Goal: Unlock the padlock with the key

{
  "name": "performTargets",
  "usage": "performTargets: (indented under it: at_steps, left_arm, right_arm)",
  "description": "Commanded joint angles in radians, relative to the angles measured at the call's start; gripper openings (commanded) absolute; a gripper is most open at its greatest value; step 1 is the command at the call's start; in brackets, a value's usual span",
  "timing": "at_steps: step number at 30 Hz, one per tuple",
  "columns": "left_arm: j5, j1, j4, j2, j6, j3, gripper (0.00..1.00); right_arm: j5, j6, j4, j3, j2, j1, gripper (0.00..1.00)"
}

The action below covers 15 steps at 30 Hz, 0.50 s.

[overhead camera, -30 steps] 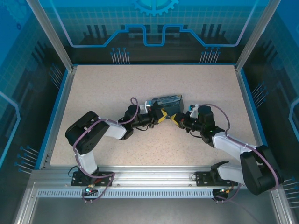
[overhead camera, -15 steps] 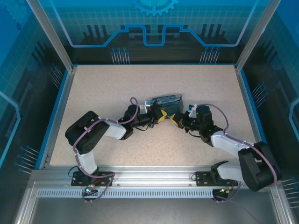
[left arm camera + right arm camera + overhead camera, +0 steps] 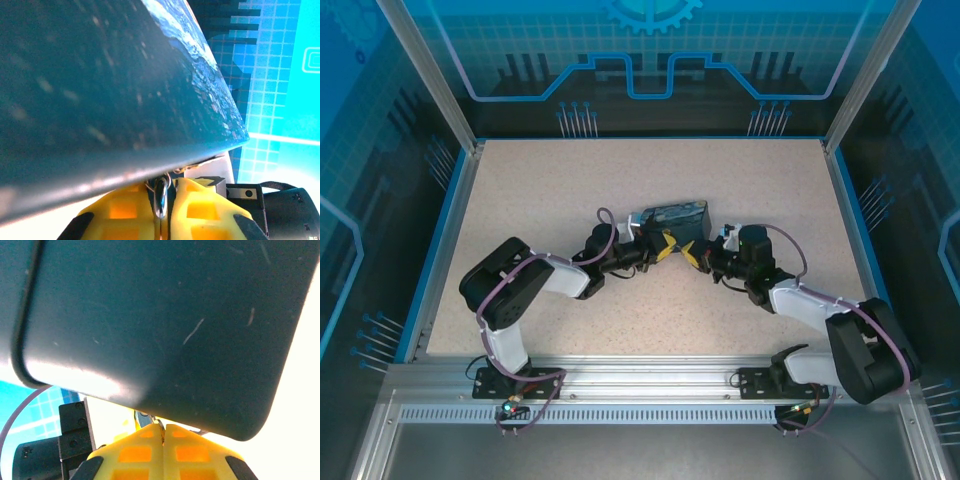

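My two grippers meet tip to tip at the near edge of the dark blue painted box (image 3: 672, 216). The left gripper (image 3: 667, 246) is shut on a small shiny metal loop (image 3: 161, 201) that stands edge-on between its yellow fingers (image 3: 125, 210), with thin wire at its top. The right gripper (image 3: 692, 254) is shut, and a thin wire ring (image 3: 160, 425) runs into the seam of its tips. The box (image 3: 165, 315) looms just above both pairs of fingers. I cannot pick out the padlock's body or the key; the fingers and the box hide them.
The speckled beige table (image 3: 540, 190) has a blue rim and open room to the left, right and behind the box. Aluminium posts (image 3: 430, 75) and blue panels wall it in. The right arm's black wrist (image 3: 265, 195) sits close beside the left fingers.
The right gripper has edged a little to the left, closer to the left gripper. The left arm and the box have stayed put.
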Motion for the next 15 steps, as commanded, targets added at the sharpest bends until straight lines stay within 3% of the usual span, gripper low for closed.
performTargets:
  at_steps: [1, 5, 15]
  left_arm:
    - [0.023, -0.007, 0.066, 0.005, -0.003, -0.010, 0.00]
    - [0.022, -0.007, 0.068, 0.005, -0.003, -0.011, 0.00]
    - [0.028, -0.007, 0.074, 0.004, -0.012, -0.005, 0.00]
  right_arm:
    - [0.002, 0.142, 0.130, -0.008, 0.010, 0.020, 0.00]
    - [0.008, 0.189, 0.114, -0.006, 0.000, 0.022, 0.00]
    - [0.021, 0.115, 0.086, 0.004, 0.008, 0.022, 0.00]
